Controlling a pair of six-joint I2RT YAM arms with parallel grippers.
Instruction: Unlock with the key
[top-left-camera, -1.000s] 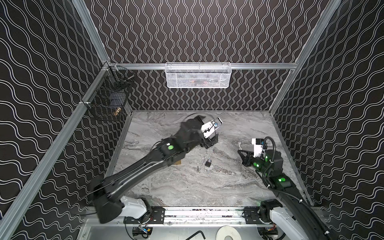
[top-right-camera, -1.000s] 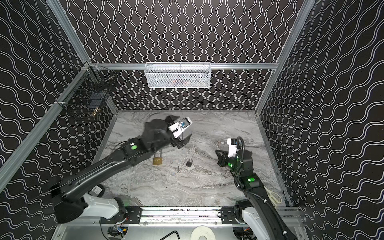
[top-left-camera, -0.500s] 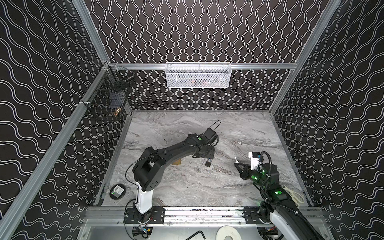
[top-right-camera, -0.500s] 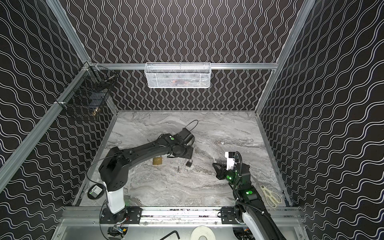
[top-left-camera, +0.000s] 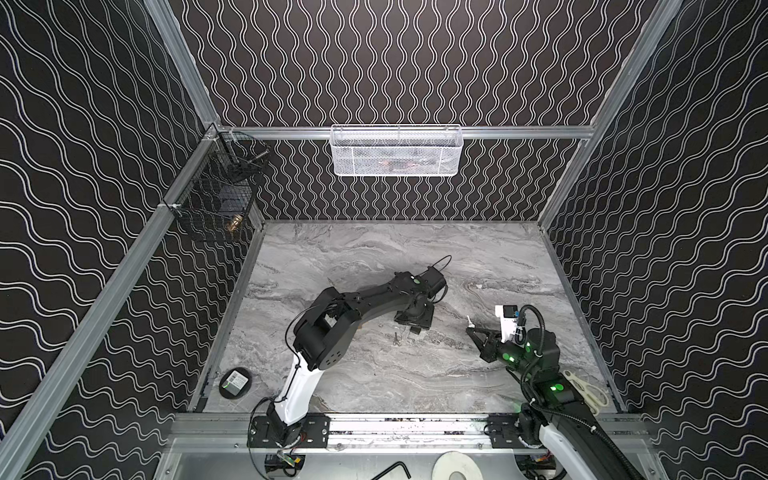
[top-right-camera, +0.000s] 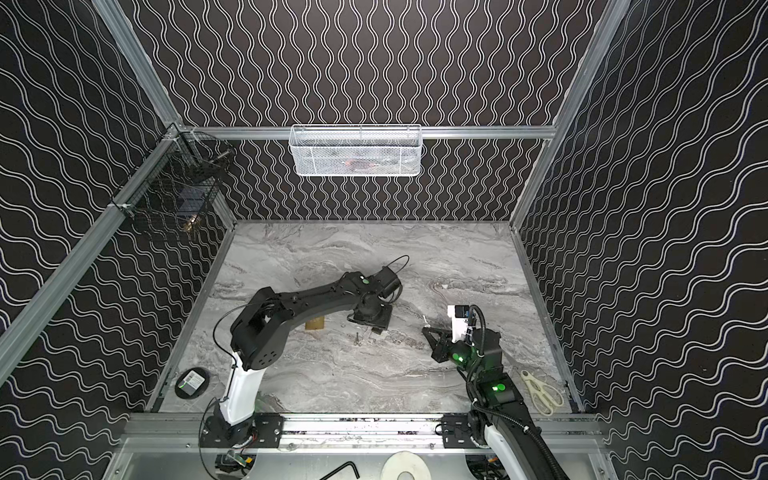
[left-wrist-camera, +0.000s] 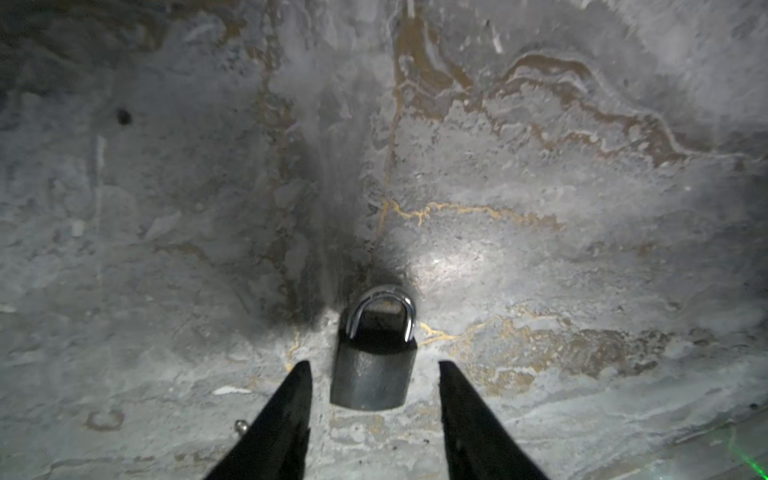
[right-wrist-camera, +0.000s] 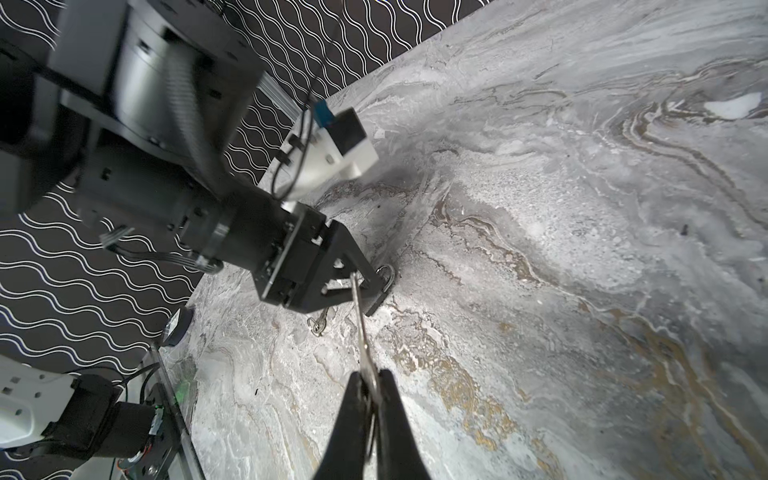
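Marble table (top-left-camera: 374, 374), top views: your left gripper (top-left-camera: 413, 325) has dropped low mid-table; right gripper (top-left-camera: 470, 329) waits right, apart | left wrist: fingers parted, straddling grey padlock (left-wrist-camera: 374, 370), no contact, so grasp pending | right wrist: fingers clamp key (right-wrist-camera: 360, 332) | far white basket (top-left-camera: 345, 166): contents unclear; far-left black basket (top-left-camera: 199, 220): something brass (top-left-camera: 234, 224)

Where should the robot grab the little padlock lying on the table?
The padlock lies flat, so grip the two narrow sides of its body, coming down from above. Those sides stand free, and the left gripper straddles them, open. Leave the shackle alone: it is thin and curved.
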